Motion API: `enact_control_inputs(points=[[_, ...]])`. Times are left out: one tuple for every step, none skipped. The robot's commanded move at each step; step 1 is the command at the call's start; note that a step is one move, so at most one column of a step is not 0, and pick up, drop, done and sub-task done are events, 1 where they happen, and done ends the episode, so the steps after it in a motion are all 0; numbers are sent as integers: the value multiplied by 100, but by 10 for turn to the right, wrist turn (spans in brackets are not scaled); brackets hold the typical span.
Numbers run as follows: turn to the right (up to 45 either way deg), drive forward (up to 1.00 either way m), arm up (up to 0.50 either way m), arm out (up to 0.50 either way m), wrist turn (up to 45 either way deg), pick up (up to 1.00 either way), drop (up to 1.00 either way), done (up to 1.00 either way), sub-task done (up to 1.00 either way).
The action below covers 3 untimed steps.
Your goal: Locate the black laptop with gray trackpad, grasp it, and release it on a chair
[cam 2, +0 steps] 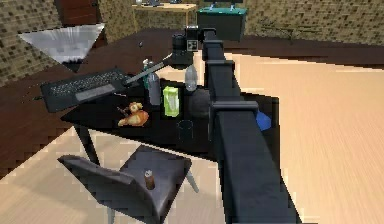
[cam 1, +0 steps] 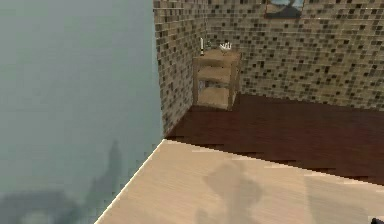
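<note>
Where the laptop [cam 2: 85, 88] seemingly meets the table [cam 2: 160, 135] edge, I cannot tell whether the hand [cam 2: 142, 76] holds anything.

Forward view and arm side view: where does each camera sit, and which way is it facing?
Forward view: on the robot, looking ahead and slightly down at a wooden shelf against the mosaic wall.
Arm side view: on the robot's body, looking out sideways at a black table with the laptop at its far left edge, a chair nearer; the arm with its jaws rises through it.
Shared: mosaic wall, dark floor meeting pale floor.
</note>
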Motion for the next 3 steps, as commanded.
enact_control_inputs(points=[[0,0,-34,0,0,0,0,0,0],[0,0,-50,0,0,0,0,0,0],[0,0,0,0,0,0,100,0,0]])
